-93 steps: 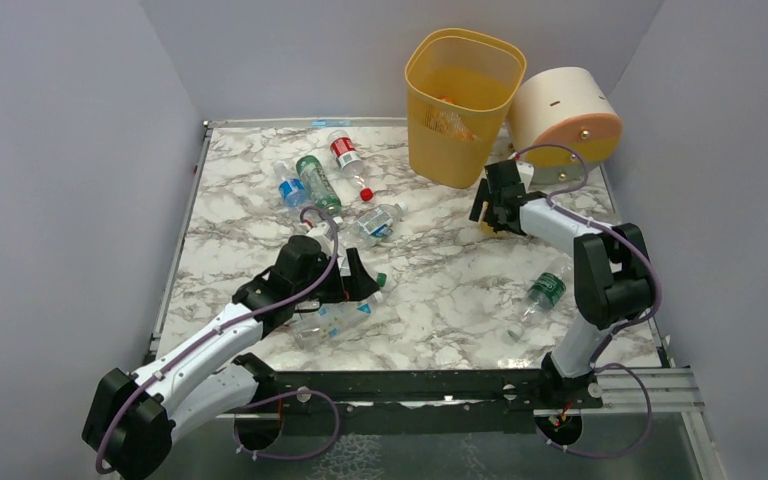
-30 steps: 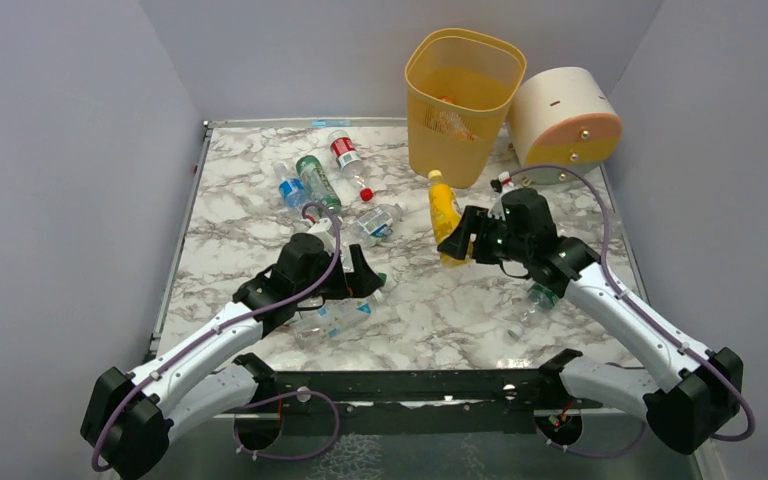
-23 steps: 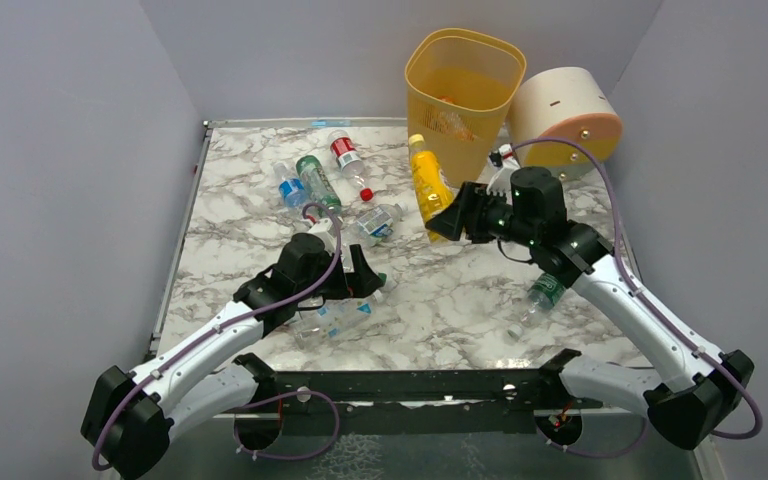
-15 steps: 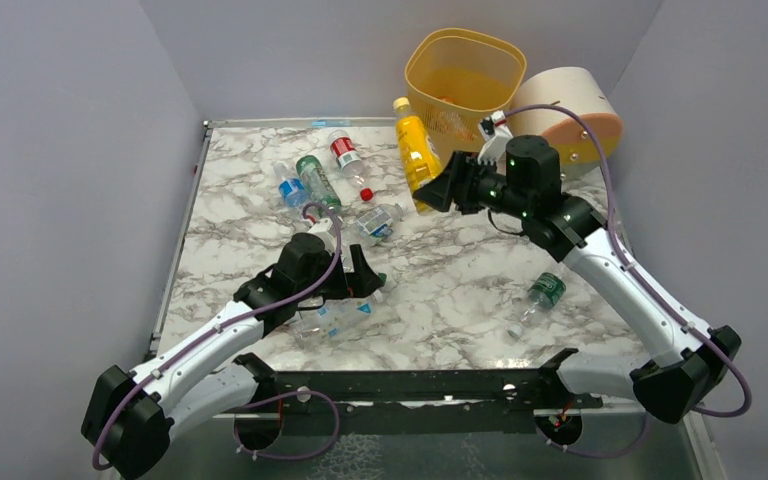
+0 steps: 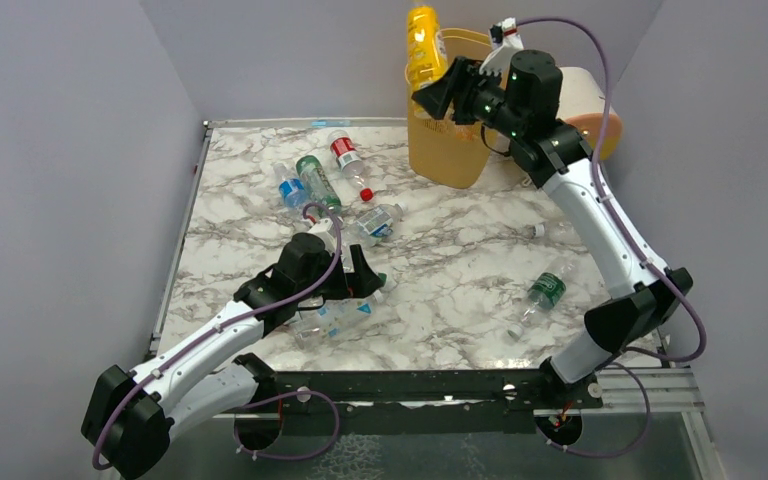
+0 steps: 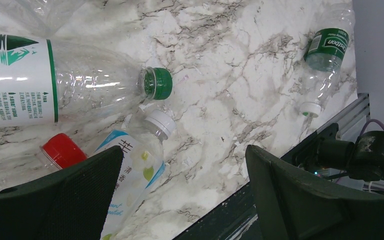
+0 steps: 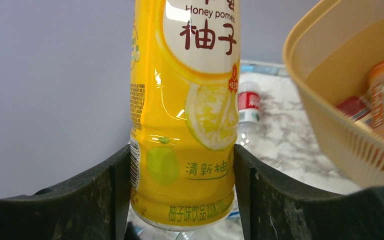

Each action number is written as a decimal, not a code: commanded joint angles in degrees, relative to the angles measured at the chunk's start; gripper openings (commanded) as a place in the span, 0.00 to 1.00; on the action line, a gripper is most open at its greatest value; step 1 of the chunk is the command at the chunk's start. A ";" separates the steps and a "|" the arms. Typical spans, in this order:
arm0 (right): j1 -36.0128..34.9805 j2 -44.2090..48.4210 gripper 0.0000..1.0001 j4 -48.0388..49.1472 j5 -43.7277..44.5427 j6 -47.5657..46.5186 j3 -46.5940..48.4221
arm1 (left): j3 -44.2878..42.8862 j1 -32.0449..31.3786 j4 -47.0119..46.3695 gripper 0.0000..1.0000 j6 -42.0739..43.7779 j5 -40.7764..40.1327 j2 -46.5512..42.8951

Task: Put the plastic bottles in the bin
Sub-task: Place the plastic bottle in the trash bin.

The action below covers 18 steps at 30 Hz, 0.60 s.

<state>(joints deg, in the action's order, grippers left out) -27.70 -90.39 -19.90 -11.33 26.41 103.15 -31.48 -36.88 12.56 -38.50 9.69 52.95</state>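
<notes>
My right gripper point(image 5: 438, 92) is shut on a yellow honey-pomelo bottle point(image 5: 421, 42), held upright high at the left rim of the yellow bin point(image 5: 450, 150). In the right wrist view the bottle point(image 7: 185, 110) sits between both jaws, with the bin point(image 7: 330, 135) to the right, orange bottles inside it. My left gripper point(image 5: 362, 282) is open, low over clear bottles point(image 5: 335, 318) near the table's middle. The left wrist view shows a green-capped bottle point(image 6: 55, 90), a white-capped bottle point(image 6: 132, 160) and a red cap point(image 6: 62, 150) by the jaws. More bottles point(image 5: 317, 180) lie at the far left.
A cream-and-peach cylinder point(image 5: 582, 95) stands right of the bin, behind my right arm. A green-labelled bottle point(image 5: 543, 293) lies at the near right, and shows in the left wrist view point(image 6: 322, 55). A clear bottle with a white cap point(image 5: 533, 231) lies near it. Grey walls enclose the table.
My right gripper has lifted the yellow bottle from the table beside the bin, up and back to the bin's left rim. The left arm has not moved.
</notes>
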 commanded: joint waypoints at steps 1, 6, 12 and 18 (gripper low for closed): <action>4.61 -5.20 0.43 4.92 1.23 -2.57 5.52 | -2.18 -0.38 -0.43 0.99 0.09 -1.17 0.01; 10.29 -13.37 0.43 6.93 -1.45 -2.50 11.95 | -2.51 -0.38 -0.11 0.99 0.08 -1.08 0.27; 14.64 -20.69 0.45 6.73 -3.61 -3.55 18.74 | -3.44 -0.38 0.64 0.99 0.27 -1.34 0.60; 16.44 -24.97 0.54 4.90 -5.86 -4.07 23.12 | -3.58 -0.38 0.56 0.99 0.18 -1.50 1.47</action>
<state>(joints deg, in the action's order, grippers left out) -11.70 -114.37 -16.01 -13.80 23.79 122.58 -33.43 -36.88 13.06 -38.50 9.54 53.71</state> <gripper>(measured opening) 0.674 0.991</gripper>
